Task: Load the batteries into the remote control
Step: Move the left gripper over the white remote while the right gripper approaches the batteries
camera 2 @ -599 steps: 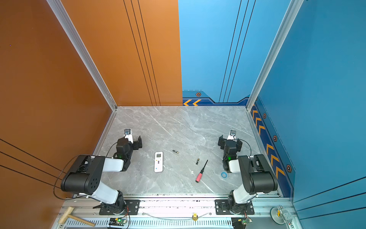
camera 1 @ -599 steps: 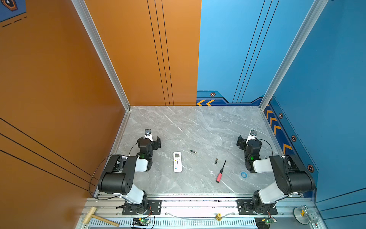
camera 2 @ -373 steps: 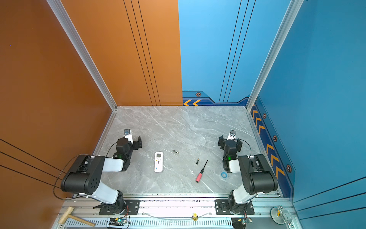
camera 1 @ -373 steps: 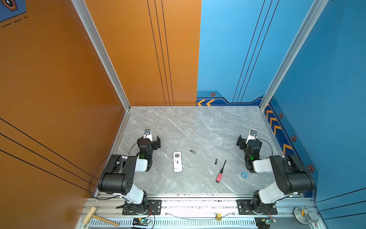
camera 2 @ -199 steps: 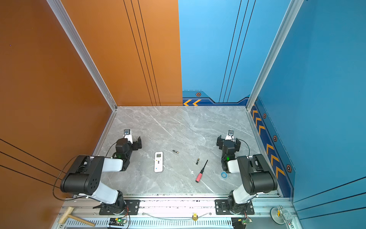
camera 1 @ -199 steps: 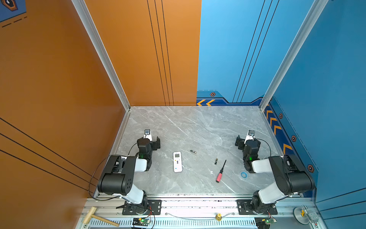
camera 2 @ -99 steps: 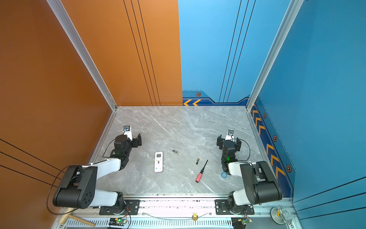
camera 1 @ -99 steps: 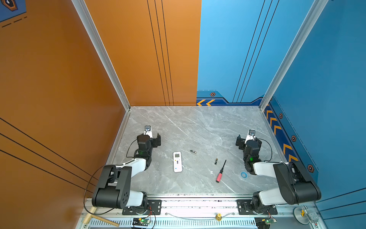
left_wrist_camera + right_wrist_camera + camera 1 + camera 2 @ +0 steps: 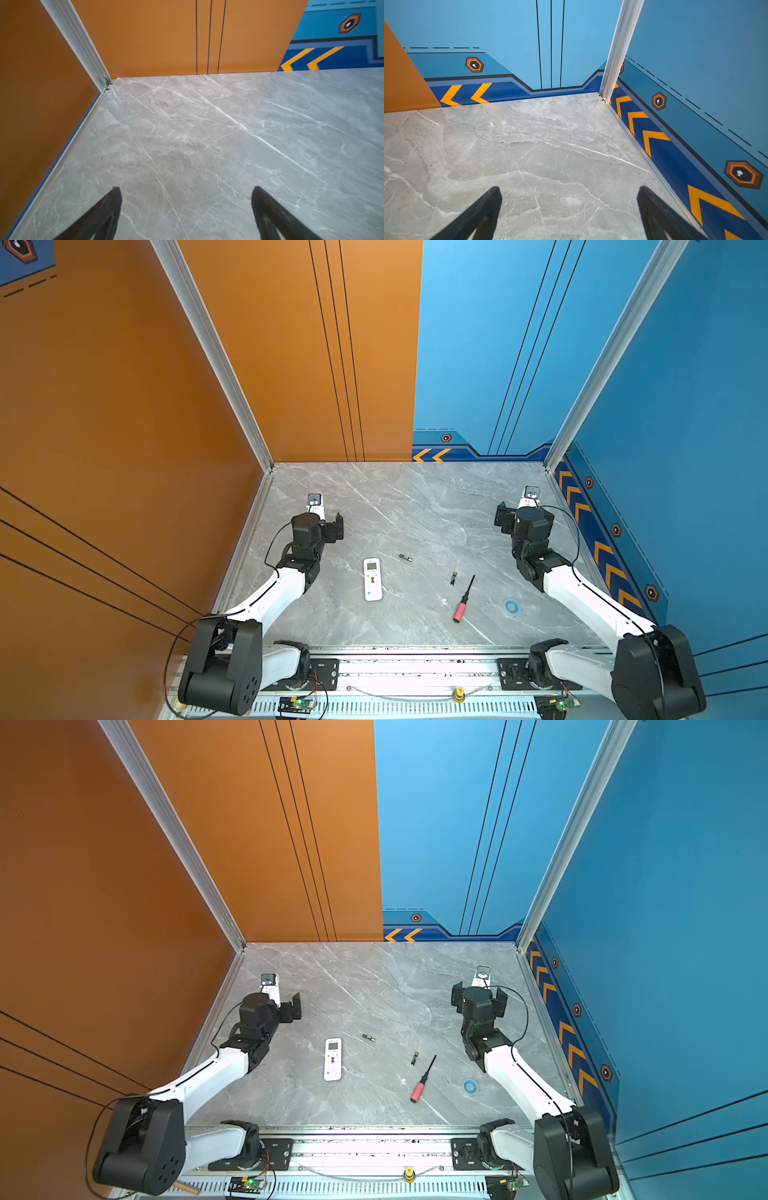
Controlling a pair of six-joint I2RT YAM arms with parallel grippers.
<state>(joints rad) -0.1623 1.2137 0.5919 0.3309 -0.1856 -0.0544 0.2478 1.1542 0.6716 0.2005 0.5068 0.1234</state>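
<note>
On the grey marbled worktop (image 9: pixel 415 497), two robot arms stand with both claws spread wide and empty: the left claw (image 9: pixel 186 207) hangs over bare stone near the orange wall, the right claw (image 9: pixel 569 207) over bare stone near the blue corner, each well apart from the task's things. The remote control (image 9: pixel 372 579) lies flat, buttons and screen up, between the arms and nearer the left one; it looks light, rigid and smooth-shelled, likely best pinched across its narrow width at the long edges, and it would need turning over, since the battery recess cannot be seen from above. A pink-handled screwdriver (image 9: pixel 463 605) lies towards the right arm. The batteries are smaller still: one battery (image 9: pixel 405 558) rests to the right of the remote's screen end, the other battery (image 9: pixel 453 578) just beside the screwdriver's tip. Hard, slick and round, they will probably roll under a clumsy touch; a grip across the barrel, mid-length, seems safest.
</note>
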